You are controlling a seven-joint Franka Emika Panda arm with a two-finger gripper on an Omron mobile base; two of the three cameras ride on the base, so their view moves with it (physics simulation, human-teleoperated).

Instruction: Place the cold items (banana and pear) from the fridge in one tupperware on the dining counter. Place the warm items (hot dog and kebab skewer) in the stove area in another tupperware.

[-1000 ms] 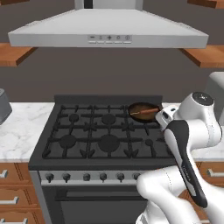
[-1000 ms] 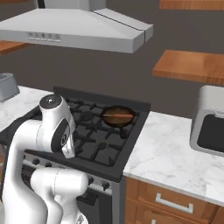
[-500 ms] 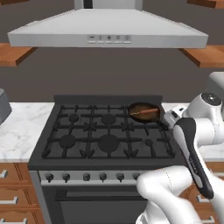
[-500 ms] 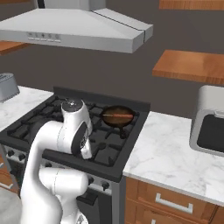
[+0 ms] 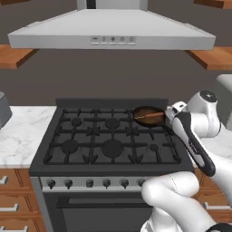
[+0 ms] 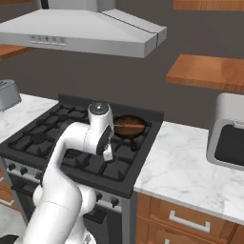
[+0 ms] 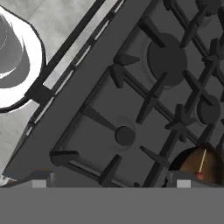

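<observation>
My pincer (image 7: 111, 183) hangs wide open and empty over the stove (image 5: 113, 136), its tips above the black grates. The kebab skewer (image 7: 202, 164) lies in a dark pan (image 5: 148, 116) just beside one tip, not touched; the hot dog I cannot make out.

No text or label here can be read

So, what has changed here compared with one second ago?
The arm swung right, toward the pan at the back right of the stove. The gripper took hold of nothing; its jaws stand open. The pan, its food and the stove stayed in place.
</observation>
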